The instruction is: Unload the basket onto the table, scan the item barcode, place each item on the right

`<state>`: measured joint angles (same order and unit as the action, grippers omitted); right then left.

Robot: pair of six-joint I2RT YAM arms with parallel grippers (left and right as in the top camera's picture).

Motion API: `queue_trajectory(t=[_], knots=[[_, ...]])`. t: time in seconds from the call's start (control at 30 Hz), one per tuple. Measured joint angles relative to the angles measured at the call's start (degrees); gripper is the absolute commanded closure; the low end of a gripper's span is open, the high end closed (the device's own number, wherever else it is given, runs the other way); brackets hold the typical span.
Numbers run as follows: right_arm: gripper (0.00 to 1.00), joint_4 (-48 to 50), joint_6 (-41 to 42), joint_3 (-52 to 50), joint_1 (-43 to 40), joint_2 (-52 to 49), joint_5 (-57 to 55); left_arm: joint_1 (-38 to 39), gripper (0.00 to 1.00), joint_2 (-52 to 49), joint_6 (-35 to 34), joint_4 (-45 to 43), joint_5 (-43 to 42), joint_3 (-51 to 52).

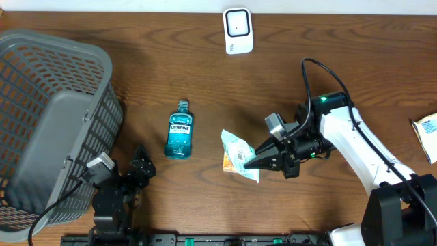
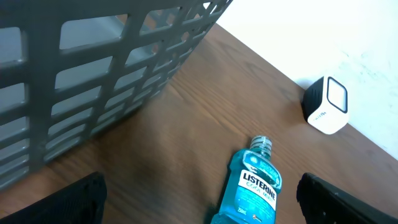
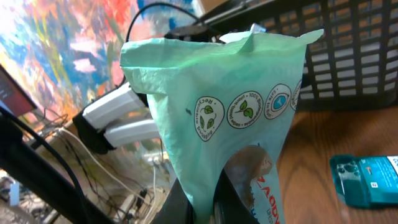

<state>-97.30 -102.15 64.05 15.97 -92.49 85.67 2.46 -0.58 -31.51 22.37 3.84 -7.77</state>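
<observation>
My right gripper (image 1: 250,162) is shut on the edge of a pale green snack pouch (image 1: 237,154), holding it just above the table's middle. In the right wrist view the pouch (image 3: 217,106) stands upright and fills the centre, pinched between the black fingers (image 3: 186,208) at the bottom edge. A white device (image 1: 237,31) stands at the far edge of the table. My left gripper (image 1: 142,164) rests open near the front left, with nothing between its fingers (image 2: 81,199). A blue Listerine bottle (image 2: 250,190) lies ahead of it.
A grey slatted basket (image 1: 48,123) takes up the left side of the table. The Listerine bottle (image 1: 179,130) lies flat between the basket and the pouch. A printed paper (image 1: 427,131) shows at the right edge.
</observation>
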Motion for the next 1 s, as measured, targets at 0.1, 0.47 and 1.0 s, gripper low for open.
queue_trajectory(t=[0.1,0.47,1.0], knots=[[0.98,0.9,1.3,0.0,0.0,0.0,-1.6,0.0,0.02,0.0,0.0,0.0,0.0,0.0],[0.99,21.3,19.4,-0.2,-0.6,0.0,-5.5,0.0,0.02,0.0,0.0,0.0,0.0,0.0],[0.99,51.7,91.2,-0.3,-0.3,0.0,-48.0,0.0,0.02,0.0,0.0,0.0,0.0,0.0]])
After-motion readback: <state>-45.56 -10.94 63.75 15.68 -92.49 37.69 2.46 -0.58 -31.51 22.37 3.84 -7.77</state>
